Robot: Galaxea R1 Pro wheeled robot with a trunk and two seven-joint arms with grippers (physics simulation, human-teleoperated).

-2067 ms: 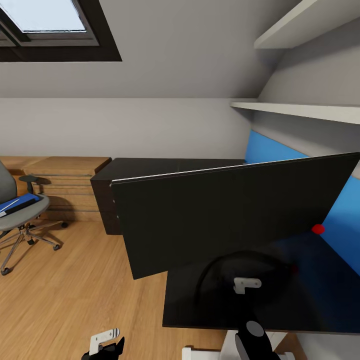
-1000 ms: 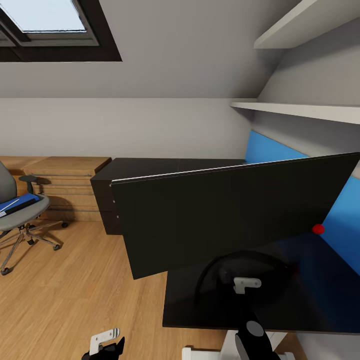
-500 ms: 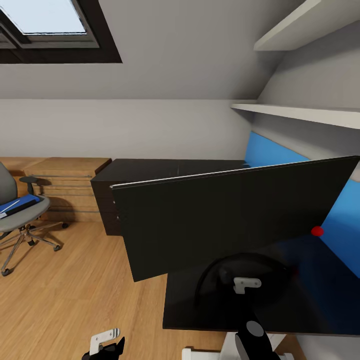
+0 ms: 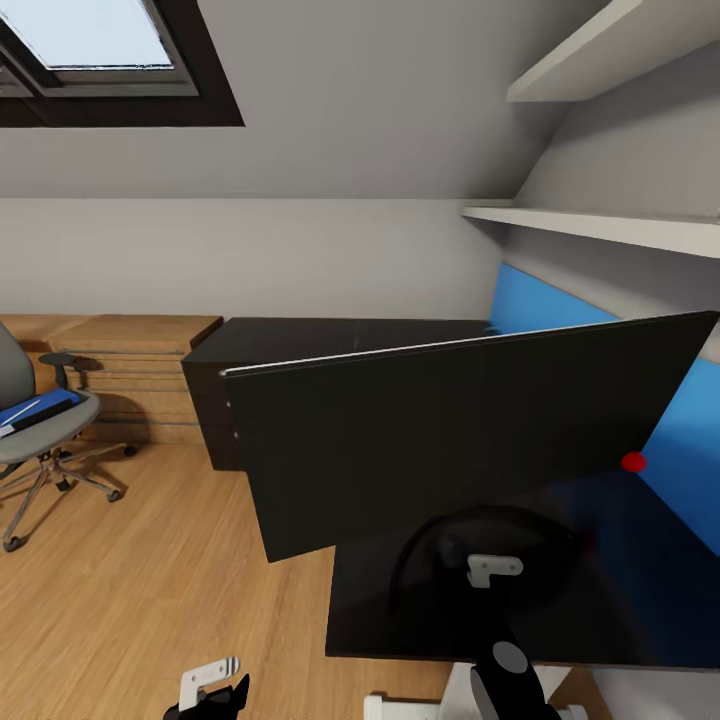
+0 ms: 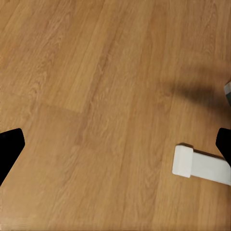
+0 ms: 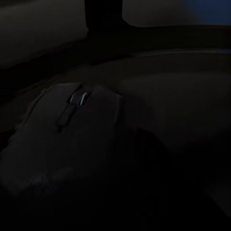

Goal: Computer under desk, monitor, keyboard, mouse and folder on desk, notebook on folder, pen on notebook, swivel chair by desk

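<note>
The wide black monitor stands on the glossy black desk on its curved foot. My right arm reaches over the desk's near edge towards that foot. The right wrist view is very dark; a dark mouse lies close on the desk, and the fingers cannot be made out. My left gripper hangs open over the wood floor, near the desk's white foot bar. At the far left stands the grey swivel chair with the blue folder on its seat.
Low oak drawers and a dark cabinet line the back wall behind the monitor. White shelves jut out at upper right above a blue wall panel. Wood floor lies between the chair and the desk.
The whole picture has slid down a few pixels, so the camera moved slightly. The arms, the monitor and the chair keep their places.
</note>
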